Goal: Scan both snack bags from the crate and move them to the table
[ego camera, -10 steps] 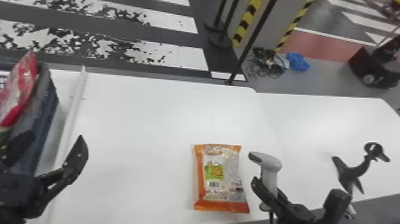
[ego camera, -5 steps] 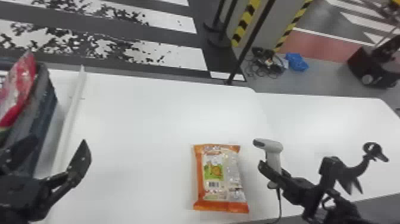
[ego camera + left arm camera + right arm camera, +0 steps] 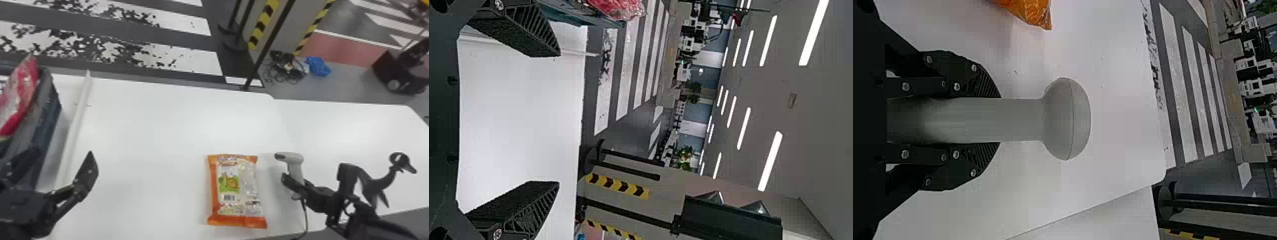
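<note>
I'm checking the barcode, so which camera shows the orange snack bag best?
The head view: it has the whole orange snack bag, barcode facing up. The right wrist view catches one orange corner at its edge.

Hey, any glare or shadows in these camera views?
Head view: soft glare on the white table; left wrist view: bright ceiling lights; right wrist view: scanner's handle darkens toward one end, faint shadow beside the orange snack bag.
</note>
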### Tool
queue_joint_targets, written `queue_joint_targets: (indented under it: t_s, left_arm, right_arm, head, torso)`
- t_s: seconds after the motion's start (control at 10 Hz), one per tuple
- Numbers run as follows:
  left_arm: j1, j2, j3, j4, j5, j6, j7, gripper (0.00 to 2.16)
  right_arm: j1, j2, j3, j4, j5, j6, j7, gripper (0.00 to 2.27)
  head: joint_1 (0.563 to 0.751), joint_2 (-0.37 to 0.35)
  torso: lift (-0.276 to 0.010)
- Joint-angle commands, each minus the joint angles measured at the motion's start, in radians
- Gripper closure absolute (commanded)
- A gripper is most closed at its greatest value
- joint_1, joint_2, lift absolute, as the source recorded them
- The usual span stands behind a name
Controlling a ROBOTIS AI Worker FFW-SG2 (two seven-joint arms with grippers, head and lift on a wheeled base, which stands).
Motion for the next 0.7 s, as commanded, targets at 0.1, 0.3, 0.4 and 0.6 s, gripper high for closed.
queue_joint_targets:
  t_s: [0.1,0.3,0.4,0.6]
  left_arm:
    - [0.000,-0.001,-0.004,-0.011,-0.009,0.006,0.002,0.08]
    - [0.000,0.001,-0.004,-0.025,-0.009,0.031,0.002,0.08]
    - [0.000,0.001,-0.007,-0.029,-0.010,0.037,0.000,0.08]
    - [0.006,0.002,-0.009,-0.039,-0.012,0.040,0.000,0.08]
  right_arm:
    - [-0.061,-0.050,0.025,0.111,0.029,0.052,-0.003,2.12]
    - [-0.066,-0.052,0.040,0.113,0.050,0.052,-0.003,2.11]
    - [-0.067,-0.055,0.052,0.113,0.059,0.067,-0.003,1.81]
    - [-0.067,-0.060,0.072,0.113,0.063,0.119,-0.001,0.40]
  head:
    - [0.695,-0.350]
    - [0.695,-0.350]
    - [0.695,-0.350]
    - [0.695,-0.350]
  torso:
    - [-0.087]
    - [-0.087]
    - [-0.087]
    - [-0.087]
